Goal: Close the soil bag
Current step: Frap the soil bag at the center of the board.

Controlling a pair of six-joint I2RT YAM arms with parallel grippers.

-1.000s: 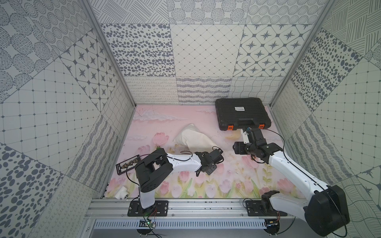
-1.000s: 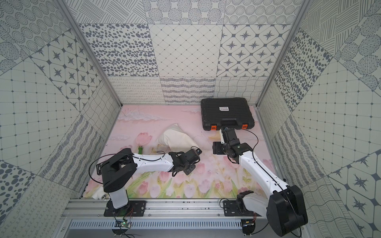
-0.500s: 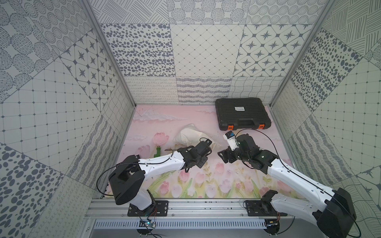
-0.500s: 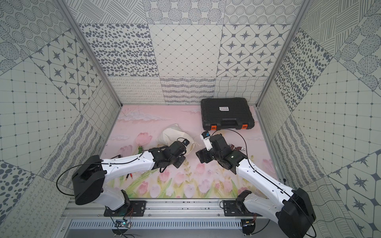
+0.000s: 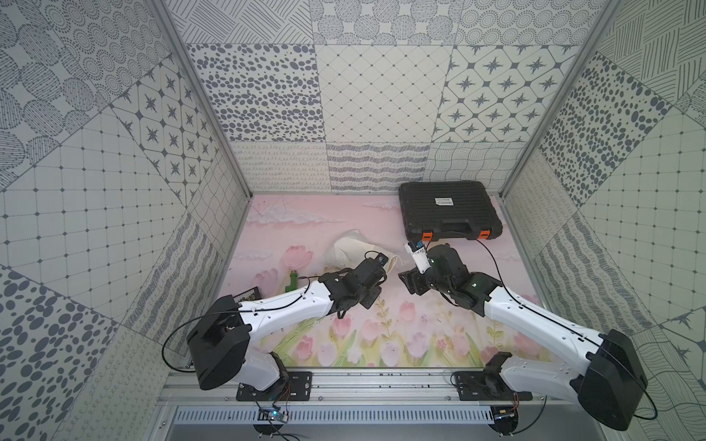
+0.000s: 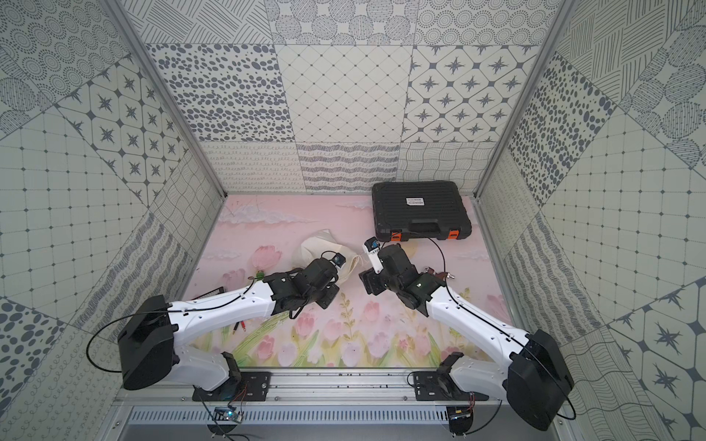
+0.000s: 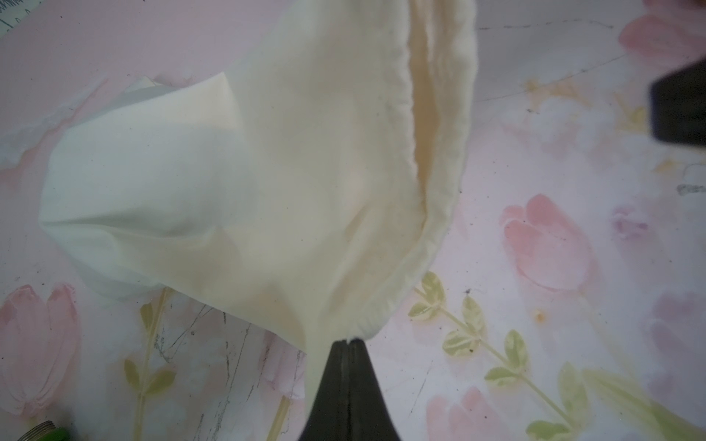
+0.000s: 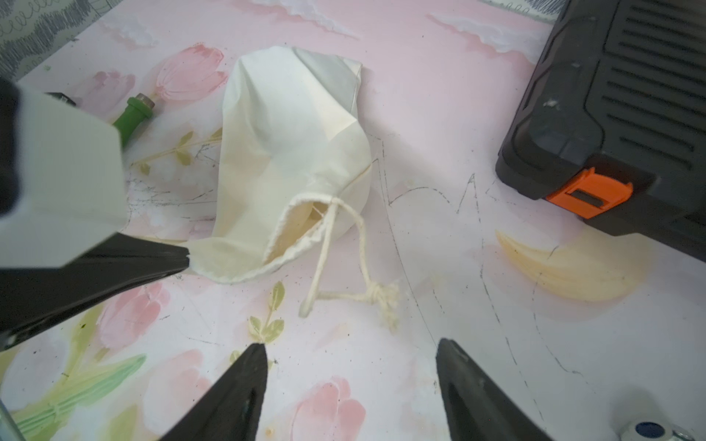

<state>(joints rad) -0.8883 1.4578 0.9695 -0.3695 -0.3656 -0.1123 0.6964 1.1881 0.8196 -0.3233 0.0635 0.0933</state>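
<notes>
Left fingers (image 7: 336, 374) pinch the soil bag's (image 5: 345, 250) hem, mid-frame in a top view, holding it up off the table (image 8: 458, 267). My right fingers (image 8: 240, 385) gape wide near the knotted cord (image 8: 376, 296), ready to pull.

The soil bag (image 8: 290, 126) lies on the table (image 8: 458, 267) in front of the right gripper (image 8: 351, 343). Its mouth is turned toward that gripper. The cord's knotted end (image 8: 376, 296) lies on the table between the mouth and the right gripper, not touching it. The left gripper (image 8: 188, 259) touches the rim of the mouth from the side. The tool case (image 8: 630, 95) sits past the right gripper on the other side, apart from the bag. A small plug (image 8: 133, 114) lies beyond the left gripper, near the bag.
</notes>
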